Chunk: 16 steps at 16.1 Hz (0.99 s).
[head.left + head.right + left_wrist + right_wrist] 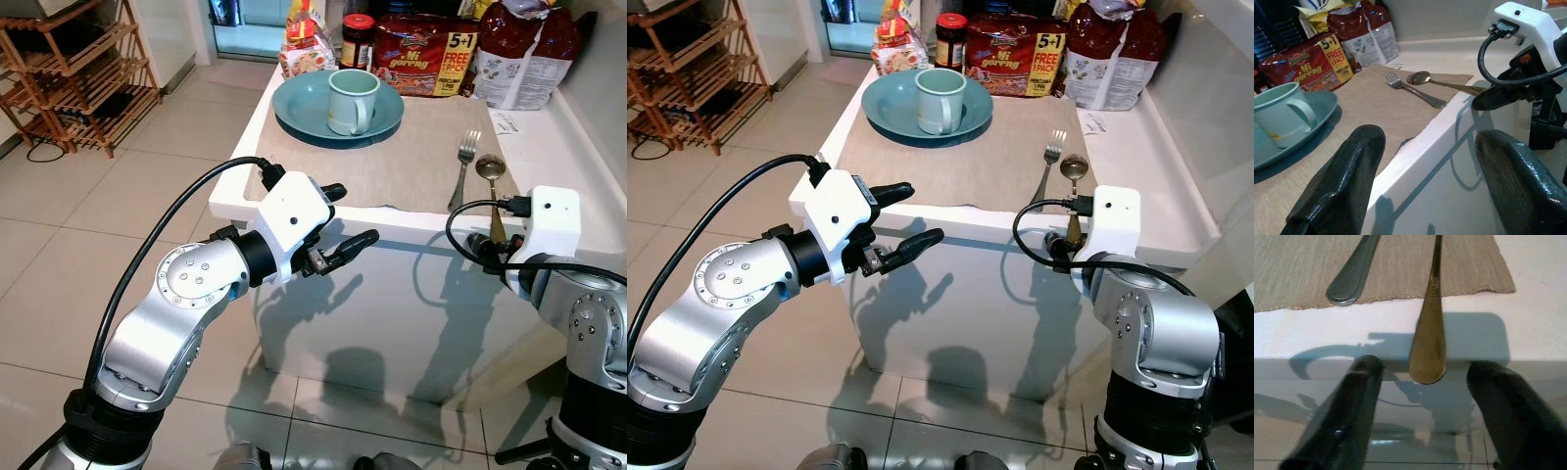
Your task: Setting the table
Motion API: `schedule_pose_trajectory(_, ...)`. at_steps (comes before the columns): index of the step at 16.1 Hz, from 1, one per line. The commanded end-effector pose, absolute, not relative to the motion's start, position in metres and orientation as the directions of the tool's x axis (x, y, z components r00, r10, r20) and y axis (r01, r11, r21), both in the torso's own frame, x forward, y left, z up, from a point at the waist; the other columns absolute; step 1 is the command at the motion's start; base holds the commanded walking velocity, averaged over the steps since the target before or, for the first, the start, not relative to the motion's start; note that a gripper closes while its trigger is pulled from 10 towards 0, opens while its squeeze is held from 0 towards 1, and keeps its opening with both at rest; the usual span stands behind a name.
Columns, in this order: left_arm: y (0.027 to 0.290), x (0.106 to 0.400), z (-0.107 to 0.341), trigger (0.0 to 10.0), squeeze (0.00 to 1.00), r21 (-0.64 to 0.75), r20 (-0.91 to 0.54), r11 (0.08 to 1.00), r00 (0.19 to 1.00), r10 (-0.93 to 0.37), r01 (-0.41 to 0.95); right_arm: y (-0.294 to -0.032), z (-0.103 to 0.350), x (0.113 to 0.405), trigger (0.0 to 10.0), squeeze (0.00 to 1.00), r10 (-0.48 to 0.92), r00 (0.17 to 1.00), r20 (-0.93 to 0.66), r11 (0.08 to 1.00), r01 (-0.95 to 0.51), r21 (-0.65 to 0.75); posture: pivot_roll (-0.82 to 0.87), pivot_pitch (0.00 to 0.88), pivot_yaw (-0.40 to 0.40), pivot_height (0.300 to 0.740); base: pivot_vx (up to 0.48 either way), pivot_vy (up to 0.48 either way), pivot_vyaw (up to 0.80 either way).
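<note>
On the table (549, 147) in front of me a placemat (411, 162) lay up to the near edge. At its far left sat a plate (299, 113) with a mug (353, 100) standing on it. Near the mat's right side a fork (464, 166) and a spoon (492, 191) lay side by side, fork to the left, the spoon's handle jutting past the table edge. Behind the mat, food packets (421, 54) and a jar (358, 39) lined the far edge. A wooden rack (78, 69) stood on the floor far to my left.
</note>
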<state>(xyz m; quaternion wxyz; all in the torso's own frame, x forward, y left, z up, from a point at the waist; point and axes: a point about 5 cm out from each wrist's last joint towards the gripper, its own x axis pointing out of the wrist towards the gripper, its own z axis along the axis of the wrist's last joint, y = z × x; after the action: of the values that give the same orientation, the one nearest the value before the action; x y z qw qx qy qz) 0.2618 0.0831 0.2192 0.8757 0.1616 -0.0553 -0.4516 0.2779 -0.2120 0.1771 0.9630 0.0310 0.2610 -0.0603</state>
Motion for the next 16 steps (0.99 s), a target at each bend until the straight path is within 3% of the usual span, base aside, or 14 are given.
schedule_pose_trajectory(1,0.0813,0.2609,0.2211,10.0,0.0,0.345,-0.05,0.526,0.575,-0.817,0.777,-0.2101,0.1848,0.281,0.6,0.0,-0.083,0.88,-0.467,0.994,0.11,0.029,0.06,0.062,-0.017,0.74,0.0,0.0,0.0)
schedule_pose_trajectory(4,0.0811,0.2612,0.2212,10.0,0.0,0.346,-0.049,0.527,0.576,-0.816,0.776,-0.2106,0.1835,0.2818,0.0,0.0,-0.08,0.88,-0.468,0.994,0.106,0.03,0.06,0.064,-0.018,0.74,0.0,0.0,0.0)
schedule_pose_trajectory(16,0.0803,0.2599,0.2205,10.0,0.0,0.341,-0.057,0.514,0.563,-0.825,0.787,-0.2103,0.1836,0.2815,0.0,0.0,-0.079,0.879,-0.47,0.994,0.107,0.032,0.06,0.064,-0.017,0.74,0.0,0.0,0.0)
